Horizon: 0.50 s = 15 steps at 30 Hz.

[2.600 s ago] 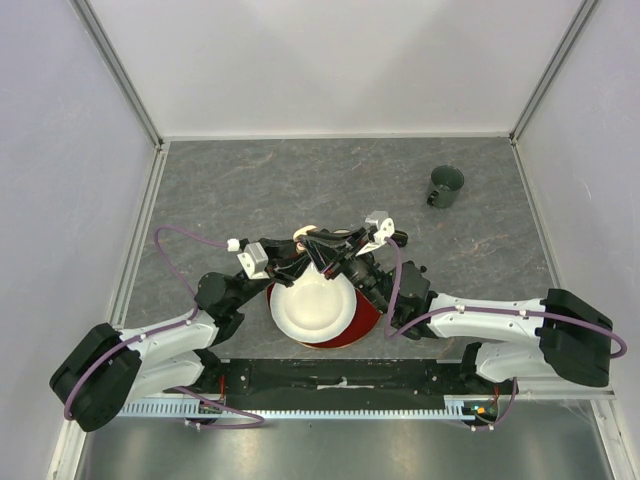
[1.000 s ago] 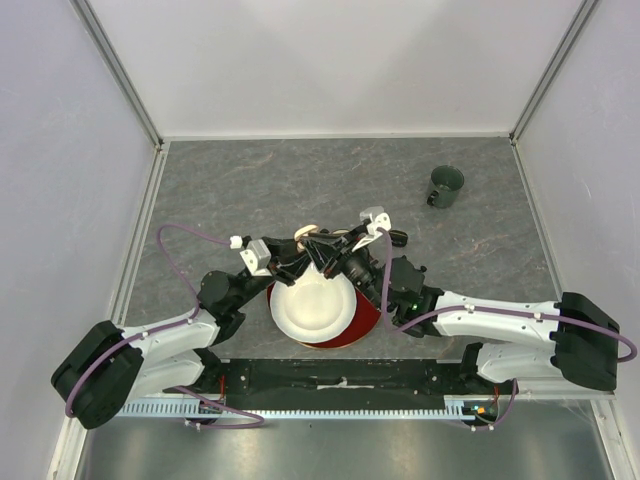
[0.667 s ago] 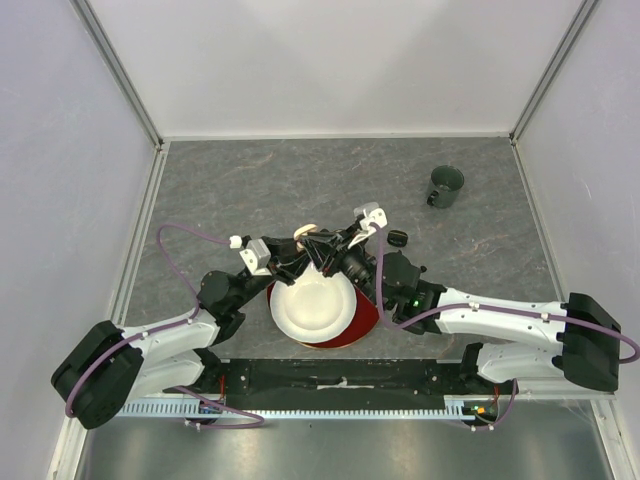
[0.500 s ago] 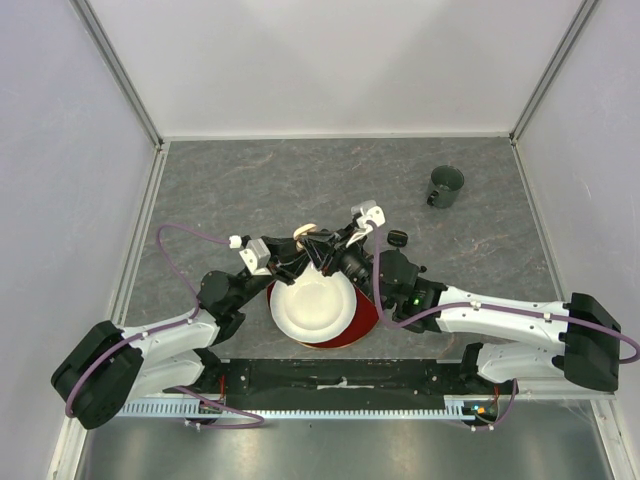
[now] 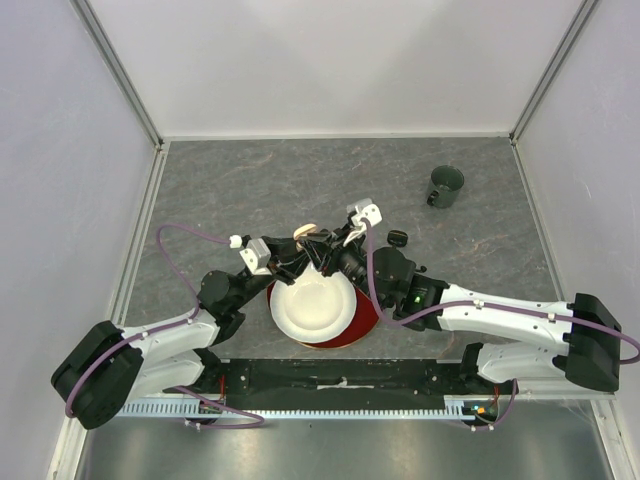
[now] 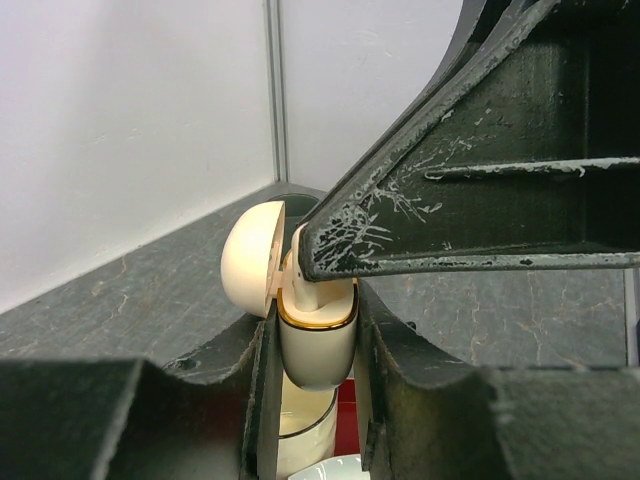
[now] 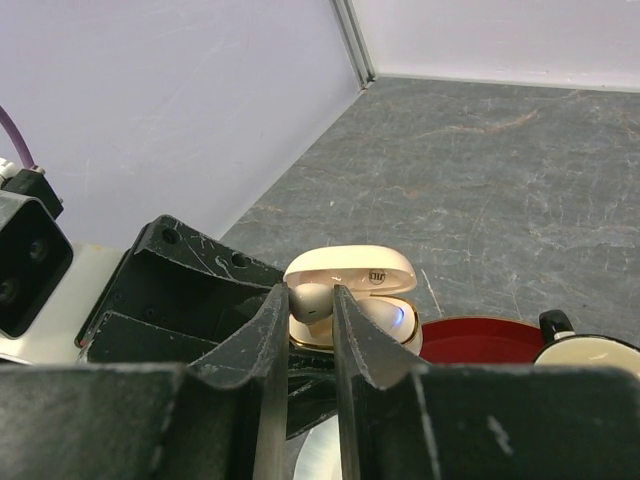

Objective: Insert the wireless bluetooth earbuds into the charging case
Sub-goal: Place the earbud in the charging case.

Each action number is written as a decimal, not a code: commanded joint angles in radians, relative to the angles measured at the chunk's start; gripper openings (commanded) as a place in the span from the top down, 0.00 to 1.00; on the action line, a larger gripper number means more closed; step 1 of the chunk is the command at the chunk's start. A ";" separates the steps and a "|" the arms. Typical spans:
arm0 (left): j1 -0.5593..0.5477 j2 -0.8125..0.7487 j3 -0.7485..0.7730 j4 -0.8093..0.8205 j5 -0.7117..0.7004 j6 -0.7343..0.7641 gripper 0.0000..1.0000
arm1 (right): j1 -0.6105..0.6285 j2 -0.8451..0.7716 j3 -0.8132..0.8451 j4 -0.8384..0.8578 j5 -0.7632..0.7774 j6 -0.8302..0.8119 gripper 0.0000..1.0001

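Note:
My left gripper (image 6: 315,322) is shut on the cream charging case (image 6: 318,345), held upright with its gold-rimmed mouth up and its lid (image 6: 250,258) swung open to the left. My right gripper (image 7: 310,300) is shut on a white earbud (image 7: 312,296), right at the open case (image 7: 372,290). In the left wrist view the right finger (image 6: 470,200) lies across the case mouth, with the earbud's stem (image 6: 300,287) poking down into it. From above, both grippers (image 5: 300,252) (image 5: 332,246) meet over the case (image 5: 303,233). Another earbud shows in the case.
Under the grippers stands a red bowl (image 5: 368,318) with a white plate (image 5: 312,308) in it. A small black object (image 5: 398,237) lies on the table to the right of the grippers. A dark cup (image 5: 446,186) stands at the back right. Walls close in the grey table.
My right gripper has shifted left and a little away from me, bringing the earbud onto the case mouth and uncovering the small black object. The left arm has held still.

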<state>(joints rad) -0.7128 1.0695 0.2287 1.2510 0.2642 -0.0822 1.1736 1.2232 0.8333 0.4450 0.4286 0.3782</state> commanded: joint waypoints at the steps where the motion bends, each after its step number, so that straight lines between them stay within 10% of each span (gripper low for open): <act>1: -0.001 -0.026 0.018 0.209 0.000 0.012 0.98 | 0.006 0.006 0.038 -0.104 0.013 -0.002 0.99; 15: -0.001 -0.029 0.020 0.199 0.001 0.018 0.98 | 0.006 0.013 0.092 -0.178 0.004 -0.005 0.87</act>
<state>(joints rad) -0.7128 1.0645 0.2287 1.2533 0.2634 -0.0818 1.1744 1.2255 0.8932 0.3183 0.4282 0.3790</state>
